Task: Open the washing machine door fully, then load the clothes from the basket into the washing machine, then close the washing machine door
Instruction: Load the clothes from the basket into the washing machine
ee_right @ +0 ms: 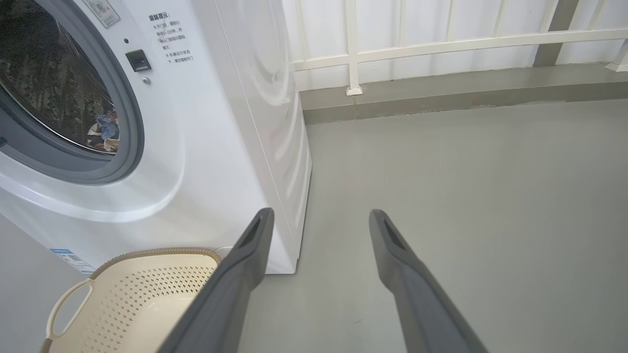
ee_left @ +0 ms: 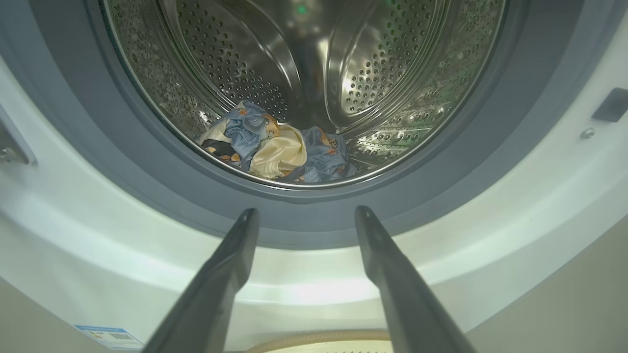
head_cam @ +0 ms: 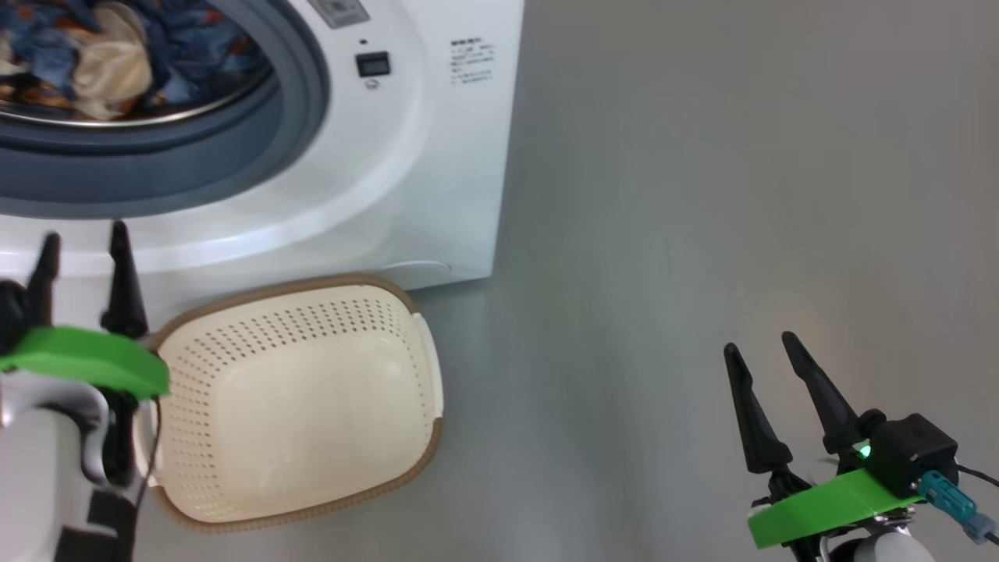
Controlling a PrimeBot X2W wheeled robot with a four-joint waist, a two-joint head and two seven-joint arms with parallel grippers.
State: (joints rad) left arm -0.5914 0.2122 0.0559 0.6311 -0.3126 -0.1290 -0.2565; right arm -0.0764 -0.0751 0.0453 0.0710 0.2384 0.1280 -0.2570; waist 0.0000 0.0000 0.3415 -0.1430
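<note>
The clothes (ee_left: 274, 147) lie heaped at the bottom of the drum (ee_left: 392, 73) of the washing machine (head_cam: 437, 156), beyond the left gripper (head_cam: 84, 232) and apart from it. That gripper's fingers are spread and hold nothing, and they point at the lower rim of the opening. The basket (head_cam: 296, 406) sits on the floor (head_cam: 702, 195) against the machine's front, just beside the left gripper. The right gripper (head_cam: 759, 342), also spread and holding nothing, hovers over the floor well to the basket's right.

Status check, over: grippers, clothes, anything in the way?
Left gripper open, empty, facing drum. Right gripper open, empty, over floor. Clothes in drum, basket empty. Door not yet shut; nothing in the way.
</note>
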